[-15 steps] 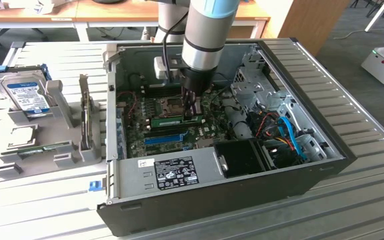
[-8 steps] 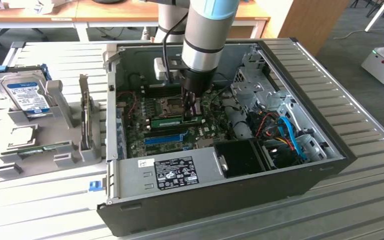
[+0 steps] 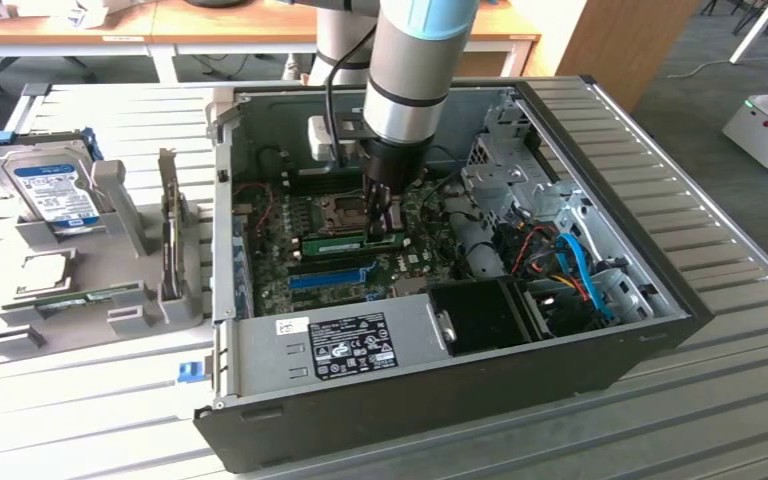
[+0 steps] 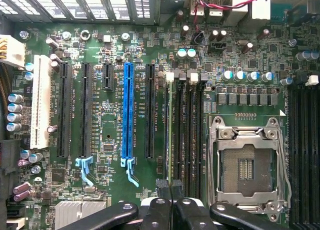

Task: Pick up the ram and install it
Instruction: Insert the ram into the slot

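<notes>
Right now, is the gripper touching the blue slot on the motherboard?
Apart. In the wrist view the shut gripper sits over the dark slots to one side of the blue slot, with bare green board showing between them.

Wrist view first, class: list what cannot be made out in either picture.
1. Wrist view: one end of the memory slots, covered by the shut gripper.
2. Wrist view: print beside the blue slot, too small.
3. Exterior view: hard drive label text, too small.

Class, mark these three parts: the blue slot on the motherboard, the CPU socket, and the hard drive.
blue slot (image 4: pixel 128 110), wrist view, mid-length of its body.
CPU socket (image 4: pixel 248 166), wrist view, its central contact field.
hard drive (image 3: pixel 53 190), exterior view, its label.
</notes>
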Tool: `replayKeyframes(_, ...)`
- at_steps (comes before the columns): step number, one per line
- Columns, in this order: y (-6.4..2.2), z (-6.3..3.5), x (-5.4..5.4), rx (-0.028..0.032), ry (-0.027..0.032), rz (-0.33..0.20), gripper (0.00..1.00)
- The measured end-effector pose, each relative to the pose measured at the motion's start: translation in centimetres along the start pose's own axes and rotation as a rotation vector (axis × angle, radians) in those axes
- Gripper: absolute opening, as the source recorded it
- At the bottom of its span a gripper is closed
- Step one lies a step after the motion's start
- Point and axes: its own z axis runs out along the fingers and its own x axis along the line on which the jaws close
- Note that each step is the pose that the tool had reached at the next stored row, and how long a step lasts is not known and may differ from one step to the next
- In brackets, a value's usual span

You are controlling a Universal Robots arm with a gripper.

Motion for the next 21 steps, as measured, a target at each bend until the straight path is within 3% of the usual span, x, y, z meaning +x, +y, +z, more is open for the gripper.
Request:
replayKeyframes(3, -0.01, 0.01, 0.00, 0.0002, -0.0003, 0.000, 0.13)
replayKeyframes(5, -0.01, 0.01, 0.00, 0.0001, -0.0002, 0.000, 0.25)
replayKeyframes(7, 0.00, 0.00, 0.00, 0.0000, 0.0000, 0.000, 0.25)
replayKeyframes(8, 0.00, 0.00, 0.00, 0.0000, -0.0001, 0.000, 0.31)
replayKeyframes(21, 0.01, -0.18, 0.00, 0.0000, 0.0001, 0.000, 0.31)
